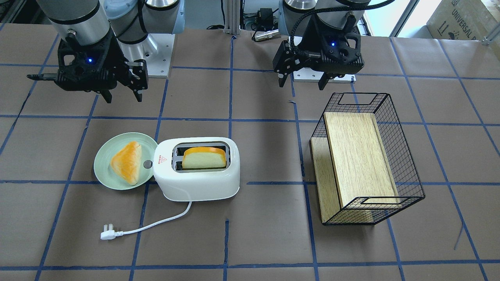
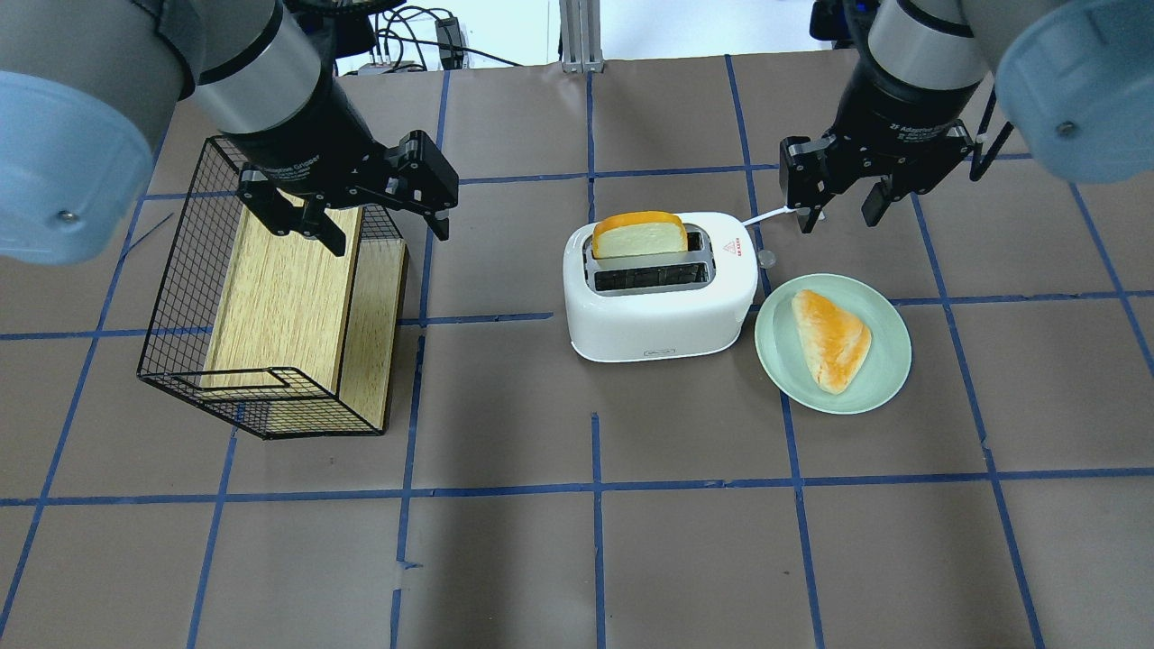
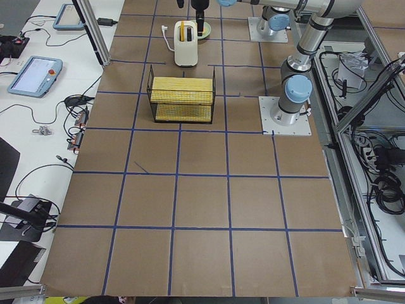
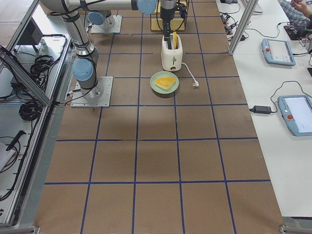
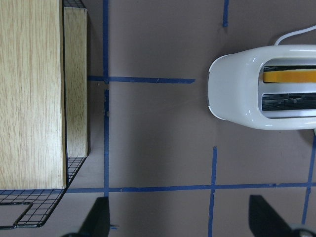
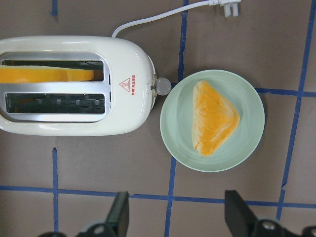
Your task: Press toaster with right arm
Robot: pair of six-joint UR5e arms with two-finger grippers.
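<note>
Riskily, the right arm's (image 2: 920, 54) jaws hung open, empty; misaimed, they could hit the plate (image 2: 888, 361) beside the toaster's (image 2: 658, 315) knob (image 6: 163, 85).

The left wrist view cuts the rounded white plastic toaster (image 5: 237, 89) off at 3 o'clock, its slot hiding the base of the orange-crusted bread slice (image 5: 289, 76)

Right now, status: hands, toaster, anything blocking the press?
Both hands open, empty: right hand raised near toaster, left hand by wire basket. Toaster upright, bread slice up in one slot. Green plate beside knob; nothing over it.
</note>
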